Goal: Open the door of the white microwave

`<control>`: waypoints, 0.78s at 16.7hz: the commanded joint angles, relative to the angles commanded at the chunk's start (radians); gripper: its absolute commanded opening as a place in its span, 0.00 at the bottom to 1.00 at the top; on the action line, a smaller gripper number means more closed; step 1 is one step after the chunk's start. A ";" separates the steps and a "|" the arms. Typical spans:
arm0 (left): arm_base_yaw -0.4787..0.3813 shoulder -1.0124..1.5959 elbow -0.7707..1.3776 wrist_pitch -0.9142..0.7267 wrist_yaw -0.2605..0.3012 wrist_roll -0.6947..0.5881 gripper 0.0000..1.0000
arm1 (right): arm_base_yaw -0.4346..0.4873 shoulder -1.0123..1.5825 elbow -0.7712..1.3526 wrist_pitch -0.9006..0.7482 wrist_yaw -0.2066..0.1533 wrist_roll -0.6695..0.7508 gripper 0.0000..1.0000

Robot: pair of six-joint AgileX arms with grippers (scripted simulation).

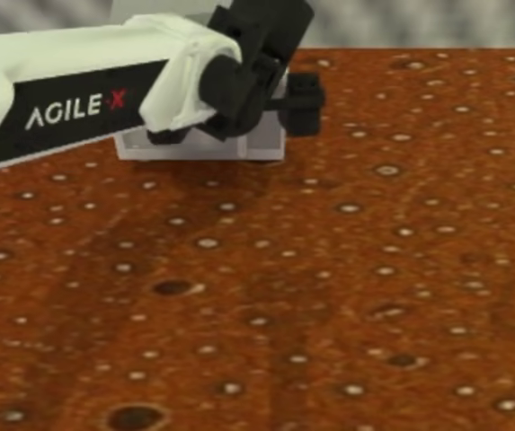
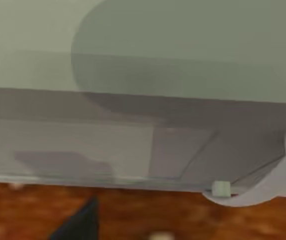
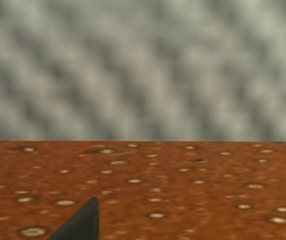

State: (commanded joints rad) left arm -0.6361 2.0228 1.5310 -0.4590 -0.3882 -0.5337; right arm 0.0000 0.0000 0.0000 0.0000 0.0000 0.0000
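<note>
The white microwave [image 1: 201, 146] stands at the back of the table, left of centre, mostly hidden under my left arm. My left gripper [image 1: 295, 101] hangs over its right end, with one black finger [image 1: 306, 101] standing out to the right; I read it as open with nothing in it. In the left wrist view the door [image 2: 182, 45], with its grey window, shows at close range in a band below the microwave's top. Its pale curved handle [image 2: 275, 187] sits off to one side, apart from my fingertip [image 2: 85, 222]. My right gripper [image 3: 83, 225] shows only as a dark wedge over bare table, far from the microwave.
The brown speckled table [image 1: 329, 296] stretches in front of and to the right of the microwave. A mottled grey wall [image 3: 143, 65] rises behind the table's far edge. The right arm is out of the top view.
</note>
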 joint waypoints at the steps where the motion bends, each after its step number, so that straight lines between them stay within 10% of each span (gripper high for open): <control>1: 0.011 0.042 0.014 0.026 0.007 0.010 1.00 | 0.000 0.000 0.000 0.000 0.000 0.000 1.00; 8: 0.045 0.145 0.051 0.106 0.028 0.040 1.00 | 0.000 0.000 0.000 0.000 0.000 0.000 1.00; 13: 0.045 0.145 0.051 0.106 0.028 0.040 0.62 | 0.000 0.000 0.000 0.000 0.000 0.000 1.00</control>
State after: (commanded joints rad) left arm -0.5915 2.1681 1.5817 -0.3534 -0.3601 -0.4936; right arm 0.0000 0.0000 0.0000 0.0000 0.0000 0.0000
